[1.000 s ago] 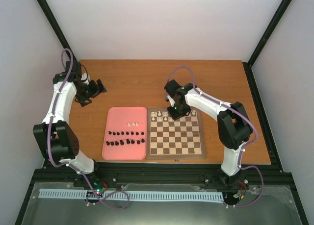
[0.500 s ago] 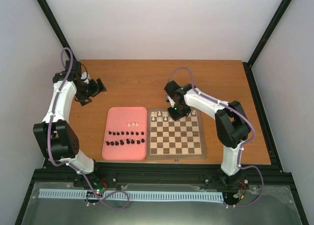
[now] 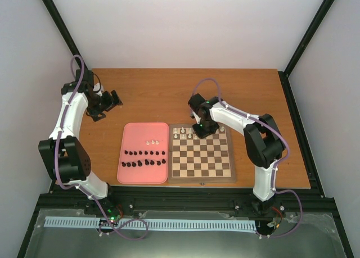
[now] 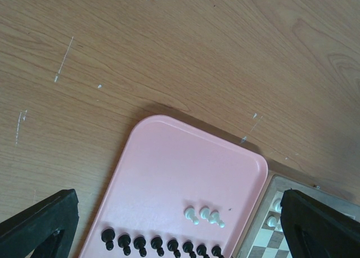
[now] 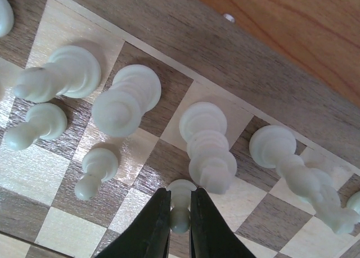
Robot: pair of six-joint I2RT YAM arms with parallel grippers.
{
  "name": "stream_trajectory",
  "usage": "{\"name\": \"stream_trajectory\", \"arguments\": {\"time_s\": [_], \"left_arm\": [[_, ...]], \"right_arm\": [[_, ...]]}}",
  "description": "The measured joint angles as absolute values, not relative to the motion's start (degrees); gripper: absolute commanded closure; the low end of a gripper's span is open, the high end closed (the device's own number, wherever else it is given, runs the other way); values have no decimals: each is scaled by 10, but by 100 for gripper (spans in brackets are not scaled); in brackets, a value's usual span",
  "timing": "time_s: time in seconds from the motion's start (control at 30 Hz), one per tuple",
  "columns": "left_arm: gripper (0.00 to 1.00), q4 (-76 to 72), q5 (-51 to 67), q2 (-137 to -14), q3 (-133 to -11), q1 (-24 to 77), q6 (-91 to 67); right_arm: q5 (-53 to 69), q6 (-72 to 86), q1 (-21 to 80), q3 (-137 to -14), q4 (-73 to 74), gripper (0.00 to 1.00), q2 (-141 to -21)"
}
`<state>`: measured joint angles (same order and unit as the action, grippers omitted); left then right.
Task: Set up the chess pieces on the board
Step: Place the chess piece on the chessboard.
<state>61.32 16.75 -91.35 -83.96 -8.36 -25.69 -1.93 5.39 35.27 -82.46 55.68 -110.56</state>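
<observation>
- Right gripper (image 5: 180, 204): jaws closed on a small white pawn (image 5: 181, 186), pinched at head/neck, base pointing to the far border of the board (image 5: 270, 89).
- Pawn is over a dark square in the 2nd row from that border. Can't tell if the base is seated or just clear of the wood.
- A tall white back-row piece (image 5: 209, 148) is just beside the fingers; other white pawns (image 5: 95, 168) sit further along the row w/ their back-row pieces behind.
- Handling (my read): pawn is light, rigid, smooth plastic w/ a narrow foot, so it tips easily. Best hold is the neck, squeezed square-on; opening slow and lifting straight should avoid nudging the tall neighbour.
- Left gripper (image 4: 179, 218): jaws fully apart, nothing between them, hanging above the worktop (image 4: 169, 55) off the far-left corner of the pink tray (image 4: 169, 157).
- Tray, touching the board's left side, carries three white pieces (image 4: 203, 215) and rows of black pieces (image 4: 160, 245).
- Hard to see: top view too small to name pieces; right arm covers part of the far rows; left wrist view cuts off the black rows; near half of the board shows no pieces.
</observation>
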Motion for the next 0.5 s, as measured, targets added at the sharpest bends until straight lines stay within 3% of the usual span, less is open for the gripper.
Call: {"name": "stream_trajectory", "arguments": {"time_s": [0.5], "left_arm": [[0, 613, 168, -915, -840, -84, -257]], "right_arm": [[-12, 54, 353, -842, 557, 86, -1118]]}}
